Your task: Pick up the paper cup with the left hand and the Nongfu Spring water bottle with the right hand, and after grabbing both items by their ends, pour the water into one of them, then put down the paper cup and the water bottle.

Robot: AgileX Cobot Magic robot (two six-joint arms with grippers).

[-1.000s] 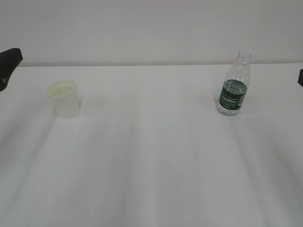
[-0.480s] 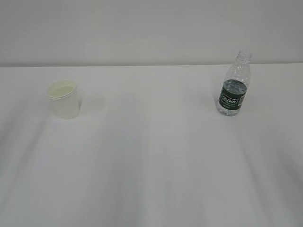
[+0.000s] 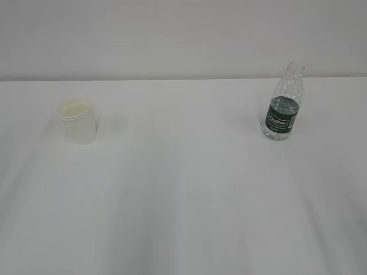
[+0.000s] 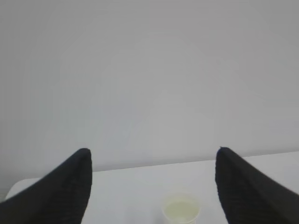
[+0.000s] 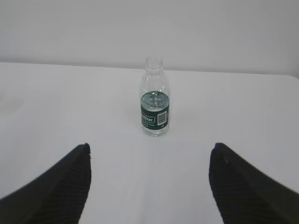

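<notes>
The small white paper cup (image 3: 77,120) stands upright on the left of the white table (image 3: 183,189); in the left wrist view the paper cup (image 4: 181,210) sits low, beyond my fingertips. The capless Nongfu Spring water bottle (image 3: 284,103) with its dark green label stands upright on the right, with clear water in its lower part. My left gripper (image 4: 153,156) is open and empty, well short of the cup. My right gripper (image 5: 149,151) is open and empty, with the bottle (image 5: 154,98) straight ahead at a distance. Neither arm shows in the exterior view.
A plain pale wall (image 3: 183,34) rises behind the table's far edge. The table's right edge (image 5: 292,77) shows in the right wrist view. Nothing else stands on the table.
Dark parts of both arms at the left and right edges of the exterior view have left the picture. Cup and bottle have not moved.
</notes>
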